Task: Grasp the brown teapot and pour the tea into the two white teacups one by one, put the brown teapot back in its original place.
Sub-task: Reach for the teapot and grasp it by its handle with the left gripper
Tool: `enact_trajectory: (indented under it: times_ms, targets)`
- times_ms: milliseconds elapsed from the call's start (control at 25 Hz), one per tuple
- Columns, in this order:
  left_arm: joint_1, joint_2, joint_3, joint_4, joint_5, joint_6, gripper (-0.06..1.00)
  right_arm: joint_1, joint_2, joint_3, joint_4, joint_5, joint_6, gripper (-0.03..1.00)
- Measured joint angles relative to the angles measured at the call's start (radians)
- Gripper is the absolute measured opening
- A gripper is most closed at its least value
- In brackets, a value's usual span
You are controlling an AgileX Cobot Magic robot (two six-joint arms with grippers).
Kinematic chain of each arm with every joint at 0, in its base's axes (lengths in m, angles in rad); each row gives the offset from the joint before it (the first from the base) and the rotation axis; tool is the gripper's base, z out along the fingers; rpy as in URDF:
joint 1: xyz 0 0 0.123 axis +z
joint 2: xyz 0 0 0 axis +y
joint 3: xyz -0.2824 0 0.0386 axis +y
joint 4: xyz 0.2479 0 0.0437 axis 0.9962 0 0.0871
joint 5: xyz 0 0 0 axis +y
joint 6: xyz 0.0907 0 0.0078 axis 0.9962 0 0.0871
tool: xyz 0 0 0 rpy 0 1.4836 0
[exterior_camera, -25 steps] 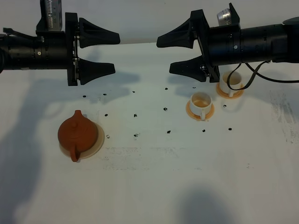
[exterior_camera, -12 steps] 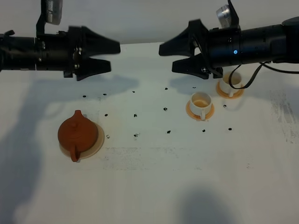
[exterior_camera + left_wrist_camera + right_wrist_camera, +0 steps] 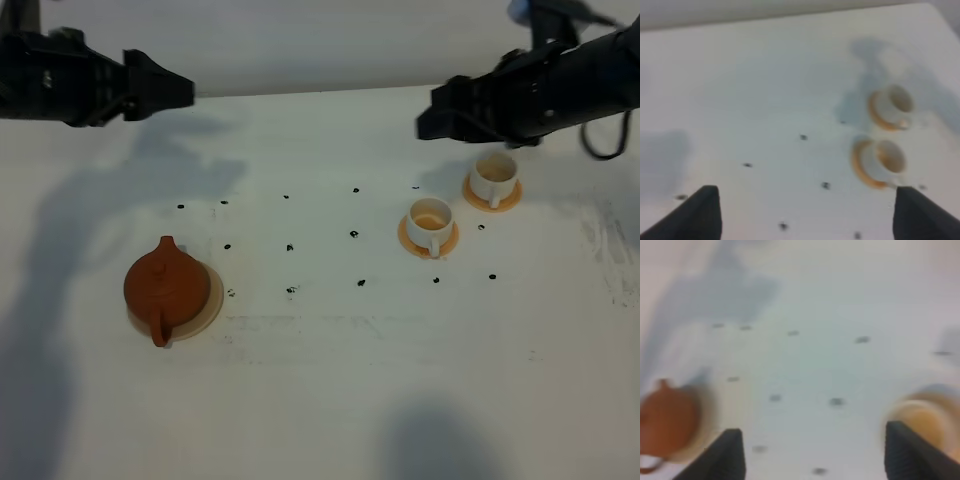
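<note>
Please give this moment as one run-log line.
left gripper: open, empty | right gripper: open, empty | brown teapot: on tan coaster, untouched | white teacups: on orange saucers

1. Finding: a robot test bench in a laboratory-type room.
2. A plain flat white surface [image 3: 330, 400] fills nearly the whole overhead view. A bare pale wall [image 3: 320, 40] runs behind its far edge.
3. Small black marks [image 3: 290, 247] dot the middle of the surface in rough rows. Grey scuffing [image 3: 612, 250] shows near its right side.
4. A black mechanical left arm [image 3: 60, 65] and a black mechanical right arm [image 3: 560, 85] reach in over the far edge from opposite sides.
5. The props are few and set well apart. A squat reddish-brown clay teapot [image 3: 160, 285] sits on a round pale tan coaster [image 3: 210, 300], and two small white cups [image 3: 432, 216] [image 3: 494, 172] stand on orange saucers [image 3: 405, 236].
</note>
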Motion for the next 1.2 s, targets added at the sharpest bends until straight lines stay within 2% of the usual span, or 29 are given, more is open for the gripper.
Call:
enact_trajectory:
  times_ms: [120,280,440,560,760,880,1200]
  targets:
    - [-0.003,-0.025,0.000,0.098,-0.036,-0.055,0.66,0.000,-0.056,0.000,-0.207,-0.006,0.120,0.59]
    - [-0.016,-0.026,0.000,0.270,-0.061,-0.204,0.66,0.000,-0.159,0.000,-0.467,0.028,0.297,0.59]
    - [-0.029,-0.026,0.000,0.432,-0.081,-0.358,0.66,0.000,-0.275,0.000,-0.632,0.098,0.396,0.59]
    - [-0.048,-0.026,0.000,0.522,-0.084,-0.438,0.66,0.000,-0.359,0.000,-0.679,0.151,0.421,0.59]
    - [-0.093,-0.026,0.000,0.639,-0.087,-0.526,0.66,0.000,-0.469,0.000,-0.689,0.245,0.424,0.59]
    - [-0.114,-0.026,0.000,0.719,-0.073,-0.617,0.66,0.000,-0.523,0.013,-0.718,0.293,0.432,0.59]
    - [-0.186,-0.026,0.000,0.891,0.070,-0.823,0.65,0.000,-0.746,0.215,-0.783,0.324,0.462,0.59]
